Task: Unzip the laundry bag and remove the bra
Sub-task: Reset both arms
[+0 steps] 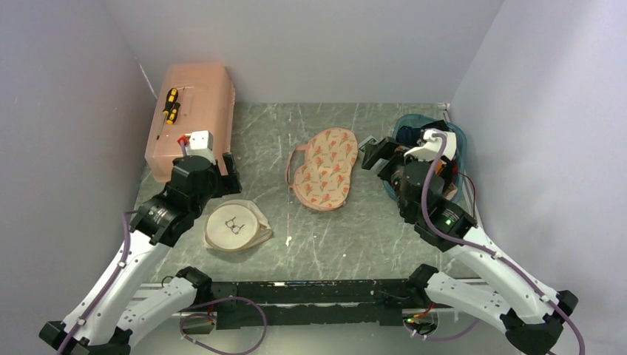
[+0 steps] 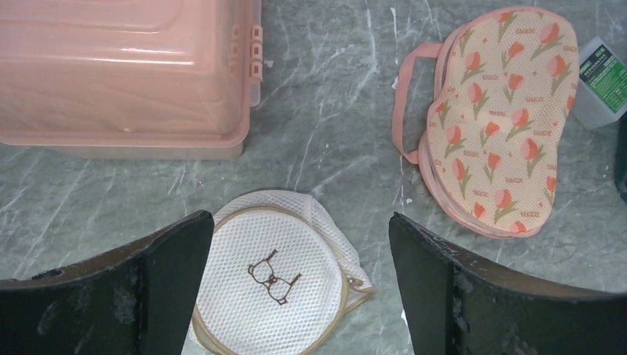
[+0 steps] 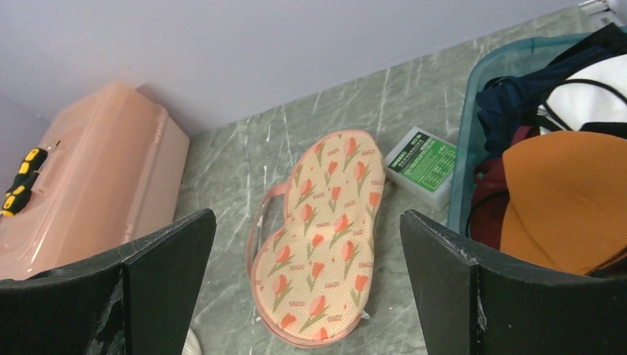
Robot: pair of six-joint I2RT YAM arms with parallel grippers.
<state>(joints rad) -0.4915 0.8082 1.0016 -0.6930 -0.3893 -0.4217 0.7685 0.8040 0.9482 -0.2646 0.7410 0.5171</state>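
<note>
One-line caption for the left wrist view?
Open left fingers above the white laundry bag; pink box and tulip-print case behind.

The top view looks down from above and behind both arm bases, facing the back wall, far enough to take in the whole surface (image 1: 355,222) and 2 side walls. The left wrist view hangs nearer over the surface's left half, looking almost straight down between the left fingers (image 2: 140,296), which fill its bottom corners. The right wrist view sits on the right, tilted toward the back wall and leftward, with the right fingers (image 3: 148,288) at its bottom corners. All 3 views share the pouch (image 1: 325,168) and the pink box (image 1: 203,103). The bag (image 2: 273,288) shows plainly from the top and left wrist, the basket (image 3: 462,148) from the top and right wrist.
</note>
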